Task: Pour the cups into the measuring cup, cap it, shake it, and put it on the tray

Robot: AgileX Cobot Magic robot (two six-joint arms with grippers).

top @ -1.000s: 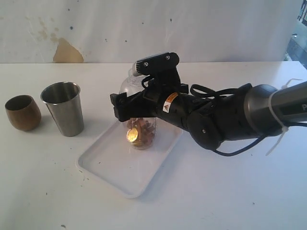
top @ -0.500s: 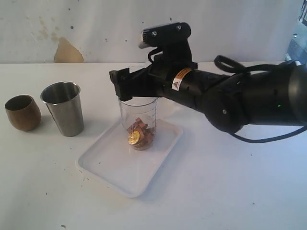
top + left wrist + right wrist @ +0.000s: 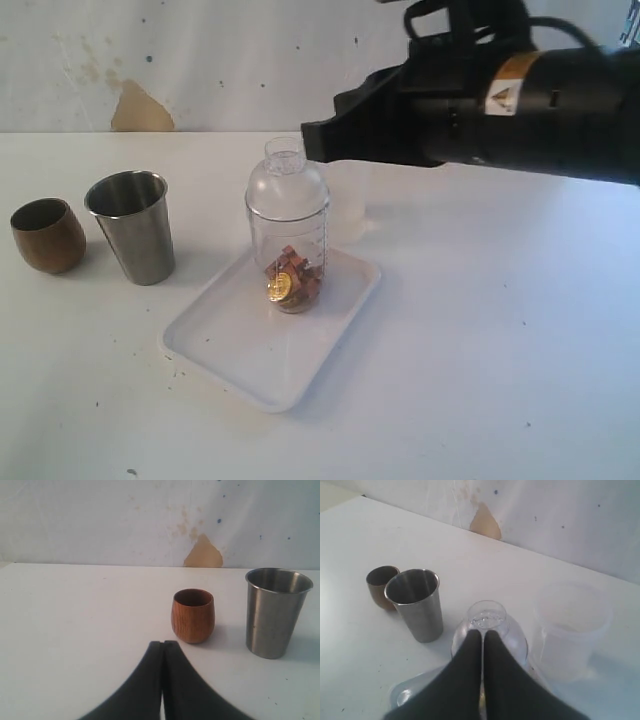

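On tray [image 3: 225, 352]: capped measuring cup [image 3: 290, 250] holding brown bits and a gold disc; beside tray, steel cup [image 3: 132, 228] and wooden cup [image 3: 47, 235]. Right gripper [image 3: 483, 636] and left gripper [image 3: 162, 647] clenched, empty.

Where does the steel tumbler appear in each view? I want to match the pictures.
Exterior view: steel tumbler at the left, between the wooden cup and the tray.
Left wrist view: steel tumbler beside the wooden cup.
Right wrist view: steel tumbler between the wooden cup and the cap.
Shared landmark: the brown stain, in all three.
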